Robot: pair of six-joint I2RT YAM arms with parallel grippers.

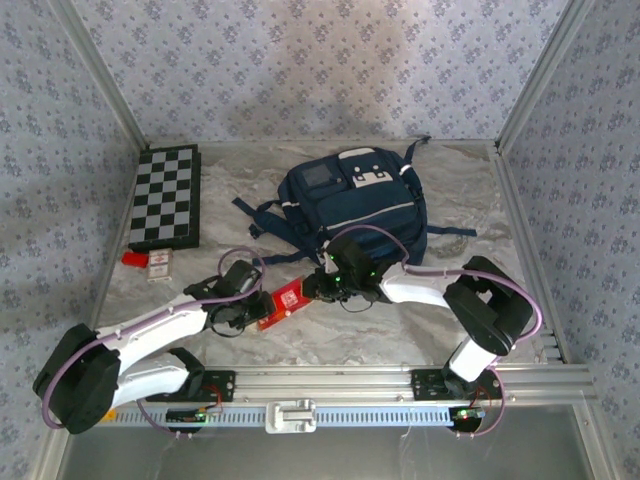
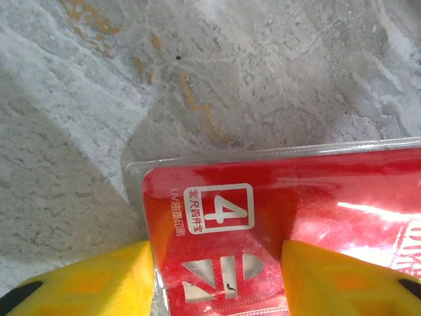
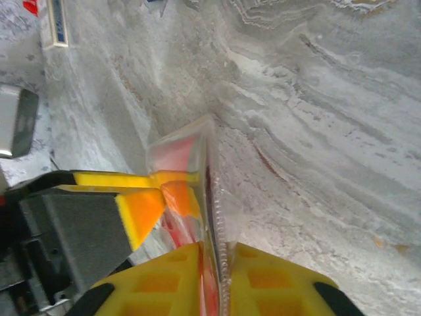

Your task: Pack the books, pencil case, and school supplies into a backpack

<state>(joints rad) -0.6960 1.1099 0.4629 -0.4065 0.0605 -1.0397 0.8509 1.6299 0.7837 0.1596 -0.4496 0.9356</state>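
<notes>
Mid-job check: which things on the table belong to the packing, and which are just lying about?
For the job:
- backpack
- red ruler set, with the right pincer shut on it

Lying about:
- chequered board
- tiny red block
- small white box

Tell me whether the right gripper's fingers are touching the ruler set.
Touching. In the right wrist view, the right fingers clamp the ruler set edge-on, with no gap.
</notes>
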